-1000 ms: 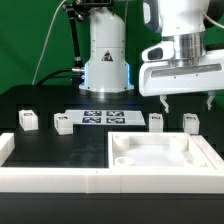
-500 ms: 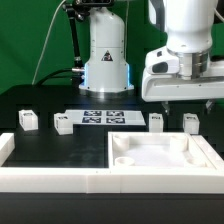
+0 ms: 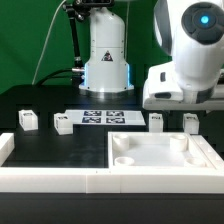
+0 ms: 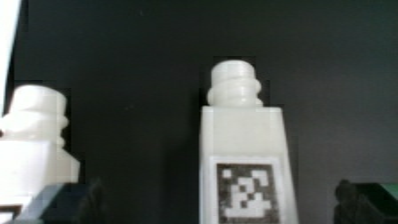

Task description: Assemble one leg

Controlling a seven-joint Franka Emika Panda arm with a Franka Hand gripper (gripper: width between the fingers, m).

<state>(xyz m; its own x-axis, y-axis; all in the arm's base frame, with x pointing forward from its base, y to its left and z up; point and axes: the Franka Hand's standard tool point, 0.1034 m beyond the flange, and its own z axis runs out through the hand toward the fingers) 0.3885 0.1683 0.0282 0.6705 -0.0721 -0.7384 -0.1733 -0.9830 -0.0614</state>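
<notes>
Leg (image 4: pixel 244 130) lies flat on the black table (image 3: pixel 60 145) in the middle of the wrist view, its tag toward the lens and nothing touching it. The biggest change is in the arm (image 3: pixel 195 45): over the last second its wrist has rolled and leaned toward the exterior camera, so the hand, earlier square to the camera, now hangs tilted over the right end of the far row. The large socketed panel (image 3: pixel 165 158) on the near side and the marker board (image 3: pixel 103 117) beyond it lie as before, and none of the four small blocks has shifted. A neighbouring leg (image 4: pixel 36 135) lies just beside the centred one. The fingers (image 4: pixel 368 198) are apart, their dark tips showing on either side of the leg without contact. This looks like lining up for a grasp, with descent and closing not yet done. The rightmost block of the right pair is the target.
</notes>
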